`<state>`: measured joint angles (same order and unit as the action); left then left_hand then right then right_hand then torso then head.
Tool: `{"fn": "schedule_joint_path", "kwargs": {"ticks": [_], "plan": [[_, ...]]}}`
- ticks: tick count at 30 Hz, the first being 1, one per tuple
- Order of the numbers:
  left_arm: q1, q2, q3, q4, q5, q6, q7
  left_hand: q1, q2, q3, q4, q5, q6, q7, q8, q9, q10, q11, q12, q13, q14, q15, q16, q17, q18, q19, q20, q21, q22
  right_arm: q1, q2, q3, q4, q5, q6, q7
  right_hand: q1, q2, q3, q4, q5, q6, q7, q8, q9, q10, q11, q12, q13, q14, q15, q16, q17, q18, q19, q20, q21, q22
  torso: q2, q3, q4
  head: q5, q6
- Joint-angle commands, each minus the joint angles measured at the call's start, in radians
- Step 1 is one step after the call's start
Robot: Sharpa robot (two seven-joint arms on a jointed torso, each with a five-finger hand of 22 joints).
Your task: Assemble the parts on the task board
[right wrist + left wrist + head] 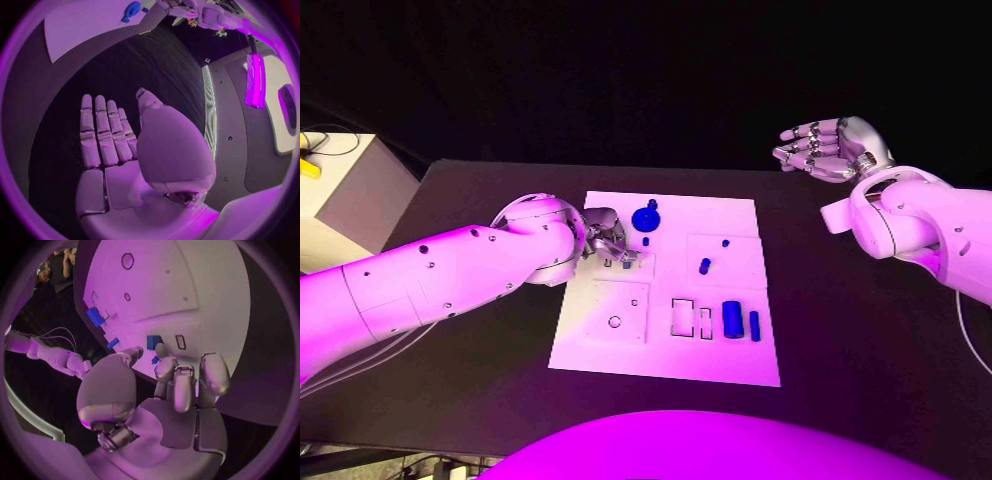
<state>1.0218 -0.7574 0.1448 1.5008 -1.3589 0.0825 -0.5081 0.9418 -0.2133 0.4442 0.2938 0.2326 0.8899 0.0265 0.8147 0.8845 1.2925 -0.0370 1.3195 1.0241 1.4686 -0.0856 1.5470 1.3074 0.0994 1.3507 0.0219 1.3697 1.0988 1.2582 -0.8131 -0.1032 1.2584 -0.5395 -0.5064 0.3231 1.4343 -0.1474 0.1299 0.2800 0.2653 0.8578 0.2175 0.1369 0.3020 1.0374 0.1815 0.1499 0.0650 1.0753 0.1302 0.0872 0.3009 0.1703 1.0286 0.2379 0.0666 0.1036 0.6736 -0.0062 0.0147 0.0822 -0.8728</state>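
Note:
The white task board [661, 345] lies in the middle of the black table. My left hand [606, 243] is low over the board's far left part, fingers curled down toward it. A small blue part [154, 360] shows between the thumb and fingertips [165, 366]; whether it is pinched I cannot tell. A blue piece [153, 342] stands just beyond, beside a rectangular slot [180, 342]. A round blue part [646, 216] sits by the hand. Another small blue part [705, 266] and two blue cylinders [733, 319] lie further right. My right hand [831, 148] is raised past the board's far right corner, holding nothing.
A pale box [343, 190] stands at the table's far left edge. The board's near left square has a round hole [615, 322], and rectangular slots [684, 317] lie beside the cylinders. Black table [848, 340] stretches right of the board.

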Motion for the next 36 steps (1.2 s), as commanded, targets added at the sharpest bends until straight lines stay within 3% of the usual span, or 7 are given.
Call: {"fn": "schedule_joint_path", "kwargs": {"ticks": [1, 14, 25, 36], "plan": [[0.000, -0.002, 0.003, 0.005, -0.002, 0.007, 0.005, -0.010, 0.001, -0.006, 0.000, -0.005, 0.001, 0.000, -0.003, 0.001, -0.001, -0.001, -0.003, 0.001, 0.091, -0.006, 0.002, 0.226, -0.009, 0.004, -0.001, -0.003, 0.000, -0.001, 0.000, 0.000, 0.000, 0.001, 0.004, 0.014, -0.012, 0.000, 0.001, 0.002, 0.001, 0.008, 0.028, -0.003, -0.002, 0.009, -0.001, -0.005, -0.001, 0.000, 0.004, -0.006, -0.001, 0.014, 0.000, 0.004, 0.000, -0.001, -0.001, 0.0006, 0.0004, 0.000, 0.000], [0.000, -0.017, 0.016, 0.015, -0.002, 0.031, 0.004, -0.005, 0.003, -0.008, -0.002, -0.006, 0.001, -0.001, -0.003, 0.002, -0.002, -0.002, -0.004, -0.001, 0.091, -0.006, 0.003, 0.227, -0.009, 0.005, -0.002, -0.002, 0.002, -0.001, -0.002, 0.000, 0.001, 0.001, 0.003, 0.014, -0.012, 0.000, 0.001, 0.002, 0.001, 0.008, 0.028, -0.003, -0.002, 0.009, -0.001, -0.005, -0.001, 0.000, 0.004, -0.006, -0.001, 0.014, 0.000, 0.004, 0.000, -0.001, 0.000, 0.0004, -0.0003, 0.000, 0.000], [-0.001, -0.038, 0.024, 0.039, 0.076, 0.056, 0.007, 0.011, 0.004, -0.013, -0.003, -0.006, -0.001, -0.001, -0.004, 0.003, -0.004, -0.002, -0.006, -0.005, 0.090, -0.007, 0.001, 0.225, -0.009, 0.004, -0.002, -0.003, -0.001, -0.002, -0.005, 0.000, 0.002, 0.001, 0.002, 0.014, -0.012, 0.000, 0.001, 0.002, 0.001, 0.008, 0.028, -0.003, -0.002, 0.009, -0.001, -0.005, -0.001, 0.000, 0.004, -0.006, -0.001, 0.014, 0.000, 0.004, 0.000, -0.001, 0.000, -0.0001, 0.0012, -0.003, 0.000], [-0.007, -0.044, 0.026, 0.043, 0.107, 0.085, 0.007, 0.013, 0.003, -0.017, -0.002, -0.007, -0.003, 0.000, -0.005, 0.003, -0.008, -0.002, -0.009, -0.010, 0.088, -0.006, -0.001, 0.220, -0.008, 0.001, -0.002, -0.006, -0.005, -0.003, -0.004, 0.000, 0.002, 0.001, 0.003, 0.014, -0.015, 0.001, 0.001, 0.003, 0.001, 0.009, 0.028, -0.004, -0.002, 0.010, -0.001, -0.006, -0.001, 0.001, 0.004, -0.007, -0.003, 0.014, 0.000, 0.004, 0.000, -0.003, 0.000, 0.0005, 0.0000, 0.000, 0.000]]}}
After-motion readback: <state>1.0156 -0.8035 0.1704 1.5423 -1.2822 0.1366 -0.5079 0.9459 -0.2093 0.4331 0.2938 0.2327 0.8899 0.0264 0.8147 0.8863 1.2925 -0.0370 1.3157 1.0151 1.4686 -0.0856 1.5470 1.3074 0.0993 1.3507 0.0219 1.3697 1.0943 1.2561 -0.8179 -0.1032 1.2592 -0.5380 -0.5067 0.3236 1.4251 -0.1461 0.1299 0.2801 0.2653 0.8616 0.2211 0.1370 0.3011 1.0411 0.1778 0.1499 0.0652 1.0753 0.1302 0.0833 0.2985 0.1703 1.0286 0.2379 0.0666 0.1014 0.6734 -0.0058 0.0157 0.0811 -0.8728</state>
